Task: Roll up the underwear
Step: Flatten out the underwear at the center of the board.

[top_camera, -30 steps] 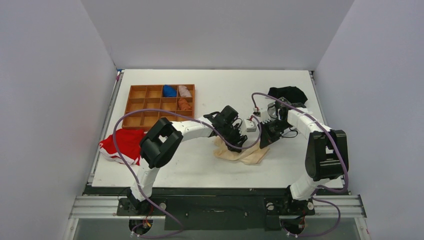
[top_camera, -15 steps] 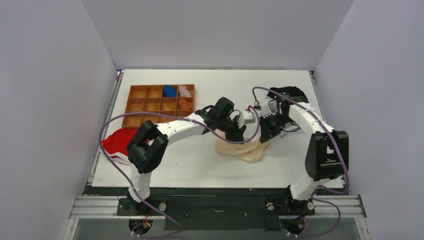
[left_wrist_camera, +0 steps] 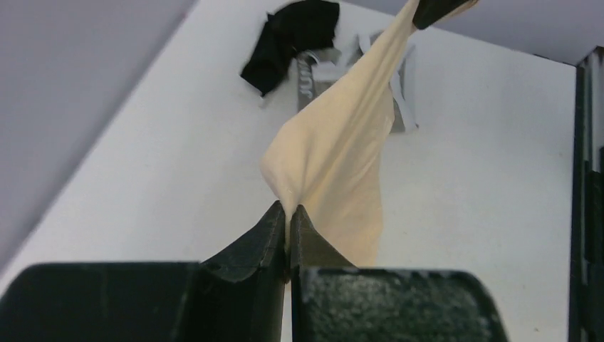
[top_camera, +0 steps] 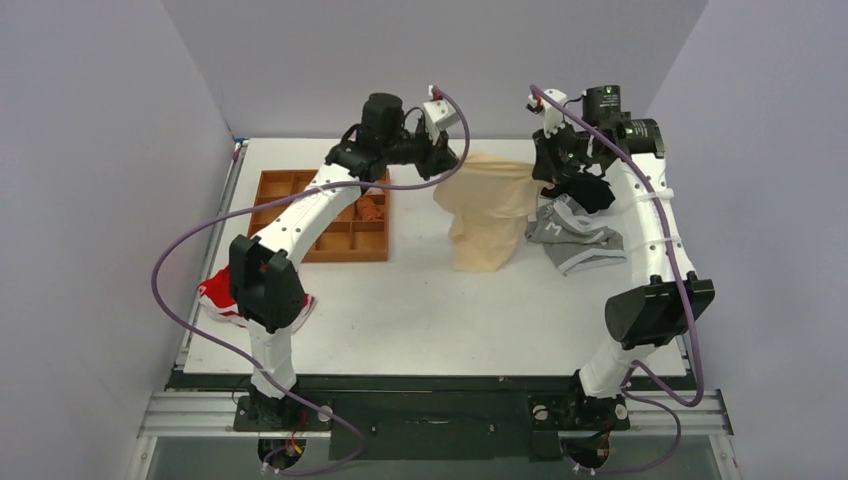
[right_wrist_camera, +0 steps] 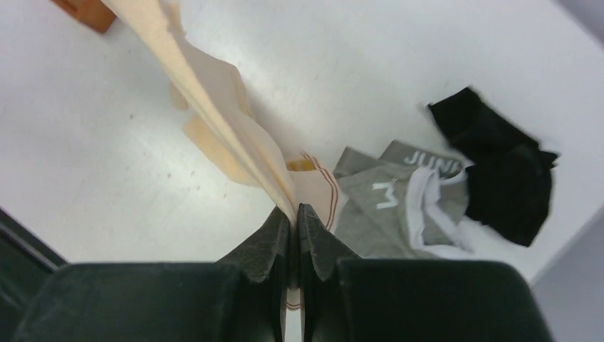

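Observation:
The cream underwear (top_camera: 487,208) hangs in the air above the back of the table, stretched between both grippers. My left gripper (top_camera: 446,160) is shut on its left top corner, and the left wrist view shows the cloth (left_wrist_camera: 335,149) pinched at the left gripper (left_wrist_camera: 289,208). My right gripper (top_camera: 540,163) is shut on the right top corner. In the right wrist view the fabric (right_wrist_camera: 206,100) runs up and left from the right gripper (right_wrist_camera: 293,209). The garment's lower part droops towards the table.
A wooden divider tray (top_camera: 300,210) with small rolled items stands at the back left. A red garment (top_camera: 225,290) lies at the table's left edge. A grey garment with white waistband (top_camera: 577,240) and a black garment (right_wrist_camera: 498,164) lie under the right arm.
Both arms have risen from the table and lifted the underwear, which lay crumpled in the middle, up and towards the back. The left gripper closed on it.

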`<state>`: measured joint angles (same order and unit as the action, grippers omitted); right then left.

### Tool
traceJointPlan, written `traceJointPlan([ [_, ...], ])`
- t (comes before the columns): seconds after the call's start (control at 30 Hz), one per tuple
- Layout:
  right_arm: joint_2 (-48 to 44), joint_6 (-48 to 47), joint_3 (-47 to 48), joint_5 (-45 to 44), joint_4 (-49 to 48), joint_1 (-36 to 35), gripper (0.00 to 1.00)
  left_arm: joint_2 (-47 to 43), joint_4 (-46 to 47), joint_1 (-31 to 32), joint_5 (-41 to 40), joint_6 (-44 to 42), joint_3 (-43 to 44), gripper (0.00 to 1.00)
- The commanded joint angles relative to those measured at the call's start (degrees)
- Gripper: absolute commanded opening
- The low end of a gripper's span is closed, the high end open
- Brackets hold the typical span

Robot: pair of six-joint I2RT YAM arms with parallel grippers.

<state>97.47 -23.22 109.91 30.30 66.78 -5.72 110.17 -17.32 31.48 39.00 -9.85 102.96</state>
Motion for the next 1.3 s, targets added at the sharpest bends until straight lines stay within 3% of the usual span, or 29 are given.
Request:
traceJointPlan([
  [0.0,1.24,0.68,8.9,-5.14,2.16,-1.89,0.0,2.03,-8.05,-0.82,-0.93,-4.41,15.51,0.0],
  [0.13,-3.27,-2.12,2.69,-8.28,-0.54,-4.63,0.0,-0.16,-9.8,-0.75,-1.35,-6.45,15.16,0.0],
  [0.2,-6.97,-3.16,-7.86,-9.81,-3.94,-6.12,0.0,-3.18,-8.69,-0.24,-1.37,-7.35,8.35,0.0],
  [0.43,-18.36,-4.92,-35.67,-8.65,-12.87,-12.74,0.02,-20.08,4.4,6.09,-6.49,-9.87,-32.92,0.0],
  [0.5,-20.14,-5.48,-42.58,-6.76,-14.36,-13.43,0.11,-22.27,5.39,9.19,-8.11,-10.75,-41.09,0.07],
  [0.6,-20.88,-7.1,-50.18,-4.13,-14.69,-13.75,0.37,-23.17,4.68,12.84,-11.21,-11.5,-48.47,0.26],
  [0.67,-20.81,-8.07,-52.28,-2.5,-13.79,-13.73,0.48,-23.76,3.96,14.62,-12.03,-11.82,-51.0,0.38],
  [0.87,-22.05,-10.15,-52.01,0.29,-9.55,-13.64,0.58,-25.32,-0.52,16.07,-14.66,-12.99,-50.71,0.68],
  [1.0,-22.93,-4.45,-51.65,-3.99,-15.59,-12.5,0.59,-26.57,-0.75,16.09,-15.86,-13.48,-49.31,0.76],
  [1.1,-19.73,-0.33,-49.43,-8.39,-20.13,-11.89,0.57,-26.11,-0.41,16.0,-16.32,-13.56,-47.36,0.77],
  [1.27,-13.85,0.69,-45.88,-8.07,-20.67,-11.84,0.57,-25.42,-0.11,14.22,-16.68,-11.87,-45.54,0.78],
])
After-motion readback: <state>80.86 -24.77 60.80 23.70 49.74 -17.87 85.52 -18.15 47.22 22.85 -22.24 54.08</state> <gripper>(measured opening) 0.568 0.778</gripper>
